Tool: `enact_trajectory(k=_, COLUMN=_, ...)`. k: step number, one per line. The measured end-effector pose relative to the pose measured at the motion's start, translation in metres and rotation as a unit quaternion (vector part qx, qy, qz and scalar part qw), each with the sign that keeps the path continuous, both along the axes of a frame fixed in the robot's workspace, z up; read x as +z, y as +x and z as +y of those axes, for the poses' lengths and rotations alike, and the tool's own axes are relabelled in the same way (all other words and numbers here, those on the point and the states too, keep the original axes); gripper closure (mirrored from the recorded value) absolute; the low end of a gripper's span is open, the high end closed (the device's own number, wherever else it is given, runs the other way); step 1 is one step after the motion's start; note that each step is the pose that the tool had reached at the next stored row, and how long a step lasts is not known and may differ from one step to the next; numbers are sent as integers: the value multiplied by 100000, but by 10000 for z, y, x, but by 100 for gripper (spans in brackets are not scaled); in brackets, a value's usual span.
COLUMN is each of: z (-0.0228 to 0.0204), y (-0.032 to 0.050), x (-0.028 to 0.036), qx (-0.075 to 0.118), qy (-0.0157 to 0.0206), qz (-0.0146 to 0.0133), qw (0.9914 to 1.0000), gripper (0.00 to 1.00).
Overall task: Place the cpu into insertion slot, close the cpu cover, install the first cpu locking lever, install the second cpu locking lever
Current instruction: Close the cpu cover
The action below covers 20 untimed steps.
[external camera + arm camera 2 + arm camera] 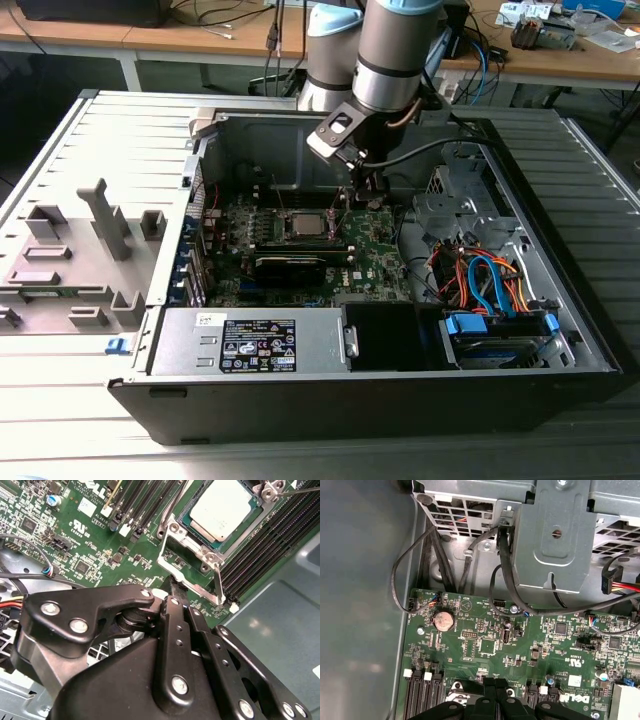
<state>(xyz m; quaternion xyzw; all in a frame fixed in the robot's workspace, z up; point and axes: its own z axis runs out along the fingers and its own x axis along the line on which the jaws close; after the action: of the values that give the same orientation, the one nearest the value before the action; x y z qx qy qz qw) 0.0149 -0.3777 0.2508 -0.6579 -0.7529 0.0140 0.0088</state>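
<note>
Nearest in the exterior view, the open case (560,385) lies on its side on the slatted counter (60,420). The power supply (250,345) is along its near wall and a drive with blue and orange cables (495,290) is in the corner at the exterior view's right. A grey fixture (70,250) sits on the counter at the exterior view's left.

Further in is the green board (380,250), with a long black card (300,262) across it. Just past the card, the cpu (303,225) sits flat in the slot (199,534), its pale top uncovered; the cover (175,545) stands open to one side of it, towards the tool.

The arm (395,50) drops from above the case's far wall. Its wrist is nearly upright and the tool (362,192) points down at the board, just to the exterior view's right of the slot. In both wrist views the tool's fingers (176,625) are drawn together, with nothing visible between them. Their tips are low at the cover's edge, but I cannot tell whether they touch it.

A thin silver lever (218,582) runs along the side of the cover just beside the tips, next to the black memory slots (270,540). A second lever (297,492) shows at the far corner.

The first wrist view shows a coin cell (443,621) on the board and black cables (502,575) rising to a metal bracket (555,535).
</note>
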Motion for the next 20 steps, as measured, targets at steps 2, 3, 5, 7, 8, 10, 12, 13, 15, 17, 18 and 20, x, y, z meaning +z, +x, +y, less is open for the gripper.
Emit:
enact_trajectory(k=2, z=0, y=-8, x=0, qx=0, qy=1, qz=0, qw=100000, gripper=89)
enact_trajectory(k=3, z=0, y=-13, x=0, qx=1, qy=2, qz=0, qw=100000, gripper=89)
enact_trajectory(k=5, z=0, y=-29, x=-1, qx=1, qy=2, qz=0, qw=100000, gripper=89)
enact_trajectory(k=7, z=0, y=-42, x=-1, qx=-1, qy=1, qz=-1, qw=100000, gripper=89)
enact_trajectory(k=8, z=0, y=-48, x=-2, qx=2, qy=3, qz=0, qw=100000, gripper=89)
enact_trajectory(k=10, z=0, y=-59, x=-2, qx=1, qy=1, qz=1, qw=100000, gripper=89)
enact_trajectory(k=12, z=0, y=-71, x=-2, qx=3, qy=1, qz=0, qw=100000, gripper=89)
enact_trajectory(k=13, z=0, y=-77, x=-2, qx=5, qy=1, qz=0, qw=100000, gripper=89)
enact_trajectory(k=15, z=0, y=-96, x=-2, qx=5, qy=3, qz=0, qw=100000, gripper=89)
enact_trajectory(k=17, z=0, y=-109, x=-2, qx=-2, qy=1, qz=2, qw=100000, gripper=89)
enact_trajectory(k=18, z=0, y=-113, x=-2, qx=1, qy=2, qz=-1, qw=100000, gripper=89)
enact_trajectory(k=20, z=0, y=-129, x=-2, qx=1, qy=0, qz=2, qw=100000, gripper=89)
